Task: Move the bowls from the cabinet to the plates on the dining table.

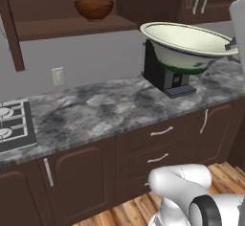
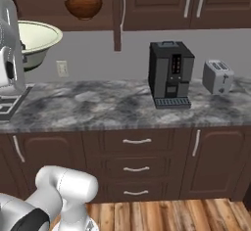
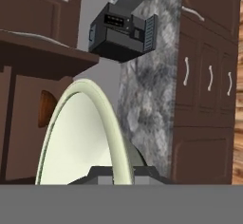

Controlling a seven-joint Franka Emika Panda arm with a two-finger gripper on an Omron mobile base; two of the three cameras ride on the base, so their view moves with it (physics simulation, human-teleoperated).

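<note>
A cream-white bowl with a green outside (image 1: 187, 45) hangs tilted in the air above the marbled stone counter (image 1: 105, 110), in front of the black coffee machine (image 1: 165, 76). The gripper (image 1: 231, 44) is clamped narrowly on the bowl's rim at its right side. A reddish-brown wooden bowl (image 1: 94, 8) sits on the shelf of the dark wall cabinet (image 1: 72, 26). A gas hob (image 1: 14, 124) occupies the counter's left end; a toaster (image 2: 218, 77) stands near its right end.

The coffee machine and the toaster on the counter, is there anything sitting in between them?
No. In the right base view the coffee machine and the toaster stand apart, with just bare grey counter and wall between them.
</note>
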